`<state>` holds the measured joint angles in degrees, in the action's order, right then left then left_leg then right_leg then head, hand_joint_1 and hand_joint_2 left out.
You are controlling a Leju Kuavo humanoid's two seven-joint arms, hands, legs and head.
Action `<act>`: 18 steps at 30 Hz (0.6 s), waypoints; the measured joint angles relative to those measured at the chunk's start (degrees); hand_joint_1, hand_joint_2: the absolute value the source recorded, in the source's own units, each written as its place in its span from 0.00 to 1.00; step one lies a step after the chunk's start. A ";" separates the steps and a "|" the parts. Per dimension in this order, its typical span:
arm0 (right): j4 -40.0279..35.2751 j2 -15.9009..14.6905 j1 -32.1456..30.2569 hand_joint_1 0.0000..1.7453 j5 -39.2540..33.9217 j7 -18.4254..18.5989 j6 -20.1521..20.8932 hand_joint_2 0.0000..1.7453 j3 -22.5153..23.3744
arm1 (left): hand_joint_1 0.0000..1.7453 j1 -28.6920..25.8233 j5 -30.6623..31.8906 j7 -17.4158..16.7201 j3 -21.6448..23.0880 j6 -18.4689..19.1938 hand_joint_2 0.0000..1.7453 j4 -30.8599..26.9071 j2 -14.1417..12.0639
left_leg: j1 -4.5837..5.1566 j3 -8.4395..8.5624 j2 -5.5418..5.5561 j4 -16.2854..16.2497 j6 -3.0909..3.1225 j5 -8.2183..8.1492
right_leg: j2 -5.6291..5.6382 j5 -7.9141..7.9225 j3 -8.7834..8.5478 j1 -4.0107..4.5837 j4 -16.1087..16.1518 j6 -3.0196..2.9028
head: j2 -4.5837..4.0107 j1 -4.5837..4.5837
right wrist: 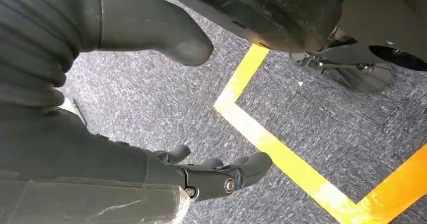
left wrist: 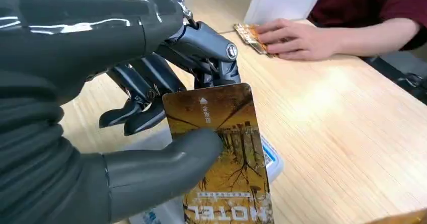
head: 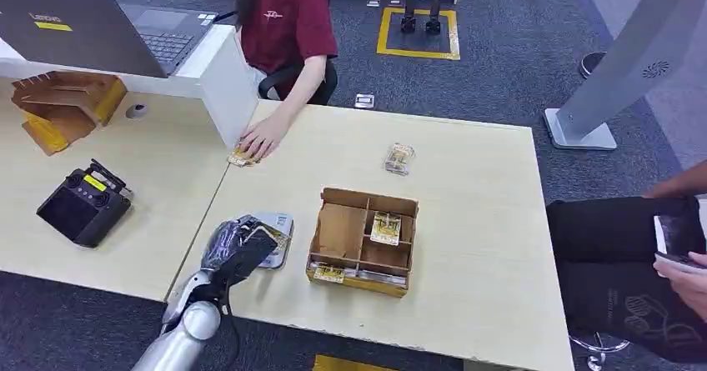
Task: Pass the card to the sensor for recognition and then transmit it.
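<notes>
A grey carpeted floor (head: 500,79) marked with yellow tape surrounds a pale wooden tabletop (head: 467,246), and we view it from above at its near edge. Our left hand (head: 236,250) is raised over the near left part of the tabletop and holds the card (left wrist: 226,153), a yellow hotel key card printed with autumn trees, pinched between the thumb (left wrist: 166,166) on its face and the dark fingers (left wrist: 146,90) behind it. The card sits directly above the sensor (head: 278,239), a small white and grey reader lying flat on the tabletop just left of the wooden organiser box (head: 363,242); we cannot tell whether card and sensor touch. The box has several compartments, with one card lying in a right-hand compartment and another at its near left edge. A further wrapped card (head: 399,158) lies on the far part of the tabletop, well apart from the box. At the far left, a person in a red shirt (head: 288,17) rests a hand (head: 263,140) on a small stack of cards (head: 240,159). A black handheld controller (head: 83,204) sits on the adjoining tabletop at left. Our right hand (right wrist: 151,133) hangs over the floor, holding nothing, its fingers (right wrist: 241,171) loosely apart from the thumb (right wrist: 166,32).
</notes>
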<state>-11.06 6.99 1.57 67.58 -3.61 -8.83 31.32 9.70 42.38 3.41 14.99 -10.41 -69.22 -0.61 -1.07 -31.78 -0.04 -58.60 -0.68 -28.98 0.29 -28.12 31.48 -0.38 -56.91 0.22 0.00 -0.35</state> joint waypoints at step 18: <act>0.00 0.07 -0.02 0.00 1.31 0.09 0.68 1.00 0.65 | 1.00 2.28 1.76 -0.43 -0.28 -1.17 1.00 3.54 1.44 | 0.00 0.00 0.00 0.00 0.00 0.00 | -0.01 0.00 -0.01 0.00 -0.01 0.00 | 0.00 0.00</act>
<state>-11.06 7.06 1.56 68.89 -3.52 -8.15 31.98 11.97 44.15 2.98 14.71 -11.58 -65.68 0.83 -1.07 -31.78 -0.04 -58.60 -0.68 -28.97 0.28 -28.12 31.46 -0.38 -56.92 0.22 0.00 -0.35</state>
